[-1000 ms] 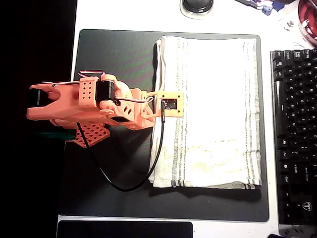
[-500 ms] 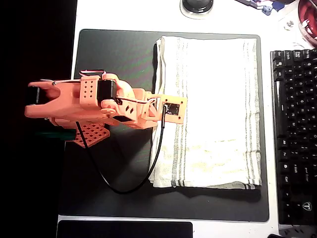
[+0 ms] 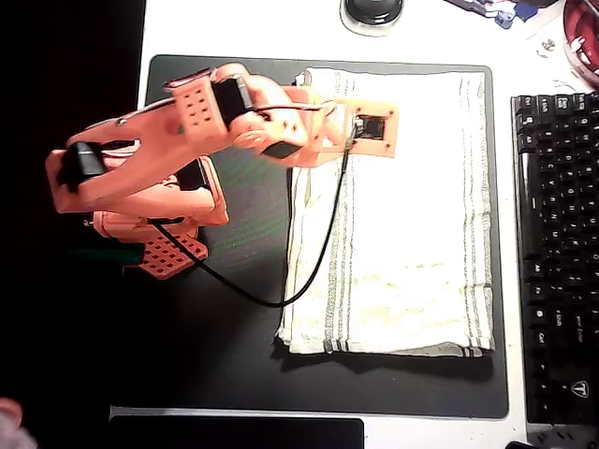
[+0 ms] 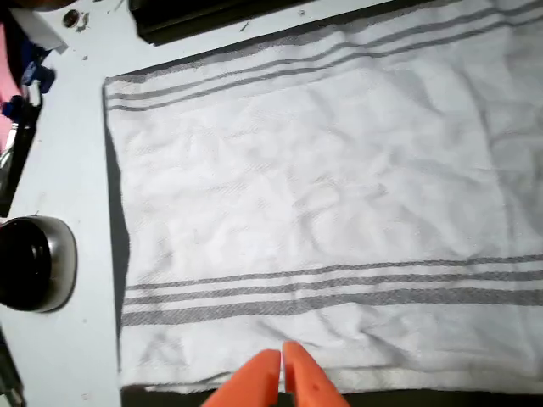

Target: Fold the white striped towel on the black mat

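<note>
The white striped towel (image 3: 412, 215) lies flat on the right half of the black mat (image 3: 215, 309), with grey stripes along its left and right edges. My orange arm (image 3: 234, 117) reaches from the left across the towel's upper left part, and its camera mount (image 3: 374, 126) is over the cloth. In the wrist view my gripper (image 4: 282, 373) is shut, its two orange fingertips (image 4: 301, 381) pressed together with nothing between them. They hover well above the towel (image 4: 322, 195) at its near striped edge. A dark strip of mat (image 4: 114, 212) shows beside the cloth.
A black keyboard (image 3: 557, 243) lies just right of the mat. A round black and silver object (image 3: 372, 11) (image 4: 30, 263) sits beyond the mat's top edge. My black cable (image 3: 253, 295) loops over the mat's left half. A dark flat object (image 3: 234, 433) lies below the mat.
The arm swung from the towel's middle left edge up toward its upper part and reached further over the cloth. The towel has not moved.
</note>
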`<move>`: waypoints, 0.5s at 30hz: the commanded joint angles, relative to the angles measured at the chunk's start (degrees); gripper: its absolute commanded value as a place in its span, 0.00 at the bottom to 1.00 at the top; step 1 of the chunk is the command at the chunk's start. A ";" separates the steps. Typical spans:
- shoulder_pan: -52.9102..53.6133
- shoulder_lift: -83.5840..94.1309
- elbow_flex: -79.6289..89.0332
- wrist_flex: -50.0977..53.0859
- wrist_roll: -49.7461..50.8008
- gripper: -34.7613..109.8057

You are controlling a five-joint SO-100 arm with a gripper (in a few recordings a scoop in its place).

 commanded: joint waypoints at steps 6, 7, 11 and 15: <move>-12.22 -25.58 -20.39 -2.37 6.59 0.27; -12.83 -29.09 -21.88 -2.46 6.50 0.28; -14.33 -40.52 -25.58 -7.65 6.94 0.30; -16.26 -49.13 -30.15 -11.43 7.38 0.31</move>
